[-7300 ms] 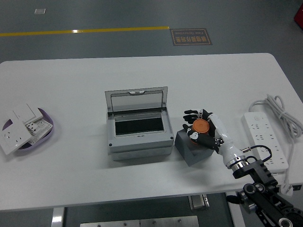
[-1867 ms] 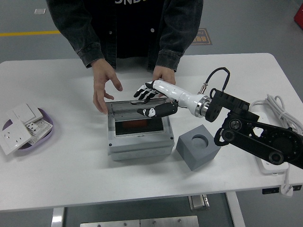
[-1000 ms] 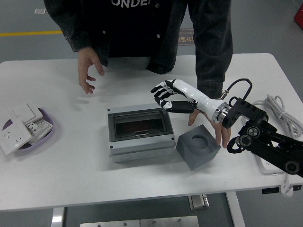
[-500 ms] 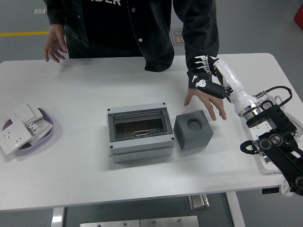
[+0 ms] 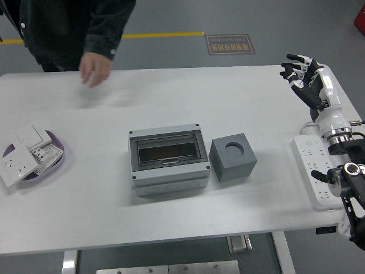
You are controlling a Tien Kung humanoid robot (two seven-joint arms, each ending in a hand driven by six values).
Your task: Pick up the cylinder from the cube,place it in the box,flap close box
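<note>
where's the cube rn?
Head view: the cube sits right of centre on the table, just right of the closed box, its top hole empty.

White table point(image 5: 85, 188) carries box point(image 5: 169, 160), cube point(image 5: 232, 157), power strip point(image 5: 315, 171), perhaps switch-filled dish point(image 5: 59, 149)

I have only the head view: it sits high on my near side, looking forward and down over the white table point(image 5: 171, 228), whose near edge runs along the bottom. The whole tabletop fits in, with grey floor beyond its far edge. My right arm enters from the right.
</note>
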